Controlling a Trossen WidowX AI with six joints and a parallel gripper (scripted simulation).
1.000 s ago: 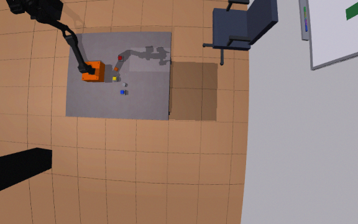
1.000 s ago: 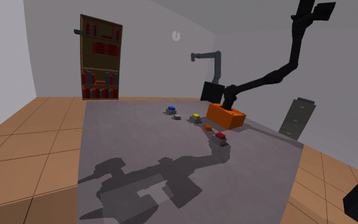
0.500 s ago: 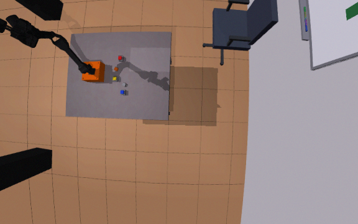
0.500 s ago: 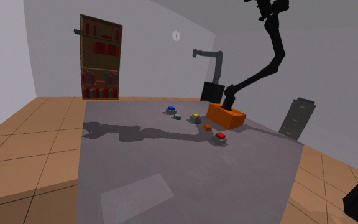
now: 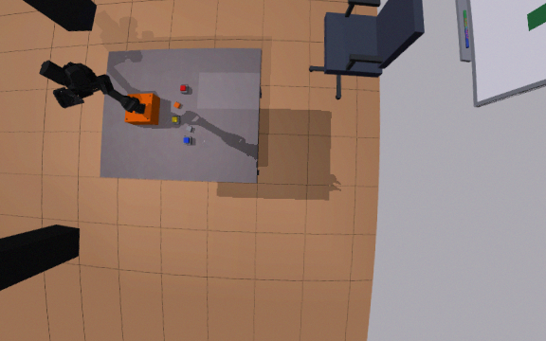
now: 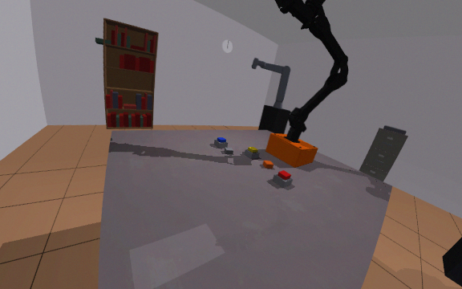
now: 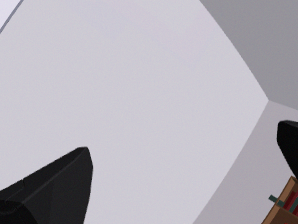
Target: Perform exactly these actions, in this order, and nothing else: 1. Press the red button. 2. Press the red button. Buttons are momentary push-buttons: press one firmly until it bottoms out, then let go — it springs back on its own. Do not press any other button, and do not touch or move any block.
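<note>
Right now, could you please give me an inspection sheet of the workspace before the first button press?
Surface: grey table, shadows across it.
Job's things: red button on its grey base, not pressed, nothing touching it.
Clutter: yellow button, blue button, orange block, small grey block; all apart.
Gripper: open, holds nothing, raised high and far from the buttons; fingers aimed at the wall.
Cables: nothing seen.
Surroundings: orange arm base, bookshelf, filing cabinet, chair, whiteboard.
</note>
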